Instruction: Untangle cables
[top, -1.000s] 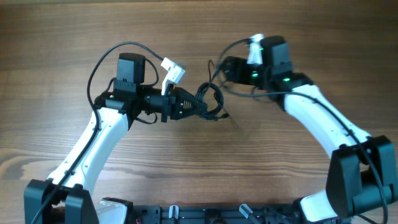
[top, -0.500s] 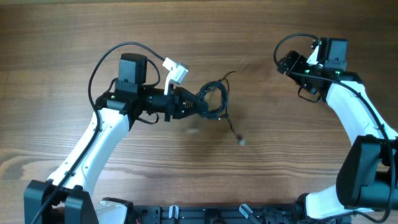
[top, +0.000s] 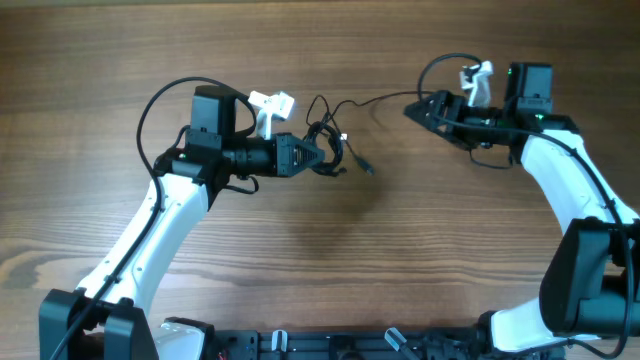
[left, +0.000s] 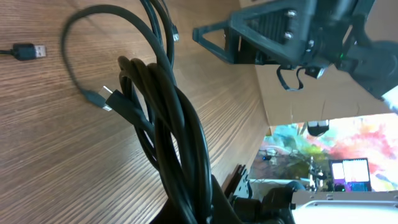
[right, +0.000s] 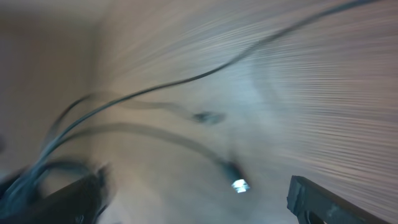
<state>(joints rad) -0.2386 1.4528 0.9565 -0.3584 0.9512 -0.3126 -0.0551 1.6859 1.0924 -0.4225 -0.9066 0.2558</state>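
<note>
The cables (top: 328, 152) are thin black cords bunched into a loose bundle at mid-table, and my left gripper (top: 314, 156) is shut on that bundle. In the left wrist view the looped cables (left: 177, 130) rise out of the left gripper (left: 200, 208), with a USB plug (left: 28, 51) and a small plug (left: 99, 98) lying on the wood. One strand (top: 375, 100) runs up and right to my right gripper (top: 410, 109), which stands open. The right wrist view is blurred: the right gripper (right: 199, 199) has its fingers wide apart, with a strand (right: 205, 74) and a plug tip (right: 237, 184) beyond them.
The wooden table (top: 320, 260) stretches all round the arms. A free plug end (top: 368, 170) lies just right of the bundle. Both arms' thicker black wires loop above their wrists. The arm bases stand along the near edge.
My right gripper has opened wide and the arm swung out right, then back left toward the bundle. The left gripper has shifted slightly down with the bundle, and one strand now stretches right.
</note>
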